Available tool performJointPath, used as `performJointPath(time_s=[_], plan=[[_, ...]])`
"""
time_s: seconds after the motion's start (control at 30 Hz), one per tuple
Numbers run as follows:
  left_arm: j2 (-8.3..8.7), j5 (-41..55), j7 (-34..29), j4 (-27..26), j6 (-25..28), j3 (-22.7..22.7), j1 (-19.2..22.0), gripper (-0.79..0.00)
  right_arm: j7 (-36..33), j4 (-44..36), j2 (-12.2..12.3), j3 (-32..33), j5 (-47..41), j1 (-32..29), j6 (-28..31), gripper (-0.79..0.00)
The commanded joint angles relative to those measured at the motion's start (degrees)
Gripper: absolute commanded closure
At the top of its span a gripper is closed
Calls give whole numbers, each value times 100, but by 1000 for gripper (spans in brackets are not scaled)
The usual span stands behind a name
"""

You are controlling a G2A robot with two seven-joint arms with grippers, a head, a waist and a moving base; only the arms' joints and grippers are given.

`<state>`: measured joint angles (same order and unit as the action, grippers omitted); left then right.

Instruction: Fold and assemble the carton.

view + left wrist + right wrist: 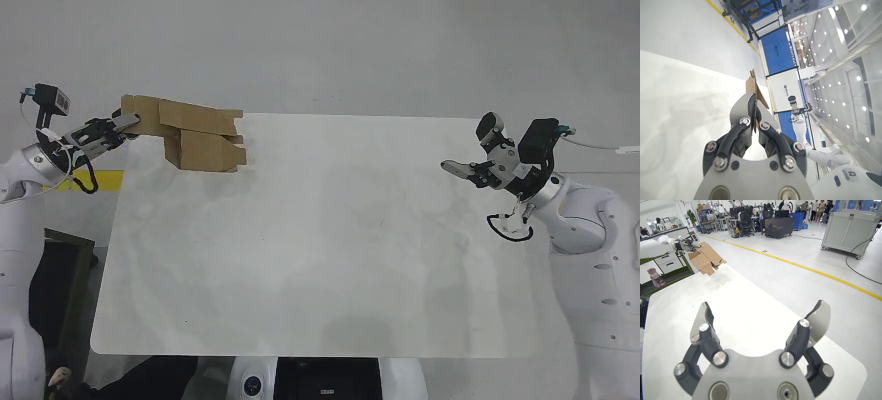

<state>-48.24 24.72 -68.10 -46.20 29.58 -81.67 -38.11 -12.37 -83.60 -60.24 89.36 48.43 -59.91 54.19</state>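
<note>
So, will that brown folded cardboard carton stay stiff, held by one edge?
Probably fairly stiff: the brown cardboard carton juts out from the left gripper without drooping much. Likely light, since an edge pinch carries it. Its loose flaps may swing at the creases.

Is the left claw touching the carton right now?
Touching. In the left wrist view the left claw is shut on the carton, its cardboard edge pinched with no gap.

Your left gripper (754, 110) pinches the carton (753, 85) by its edge, the cardboard running out at its twelve o'clock over the white table (685, 94).
</note>
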Motion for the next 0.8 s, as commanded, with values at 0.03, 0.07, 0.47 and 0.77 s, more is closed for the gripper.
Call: performJointPath(time_s=[0.03, 0.07, 0.47, 0.77], plan=[[-124, 259, -33, -193, 44, 311, 100, 0, 0, 0, 0, 0, 0, 0, 0, -785], [-166, 316, -60, -246, 77, 421, 144, 0, 0, 0, 0, 0, 0, 0, 0, -785], [-653, 644, -157, -454, 504, 1650, 730, 0, 0, 0, 0, 0, 0, 0, 0, -785], [-744, 724, -51, -1258, 610, 2105, 474, 0, 0, 0, 0, 0, 0, 0, 0, -785]])
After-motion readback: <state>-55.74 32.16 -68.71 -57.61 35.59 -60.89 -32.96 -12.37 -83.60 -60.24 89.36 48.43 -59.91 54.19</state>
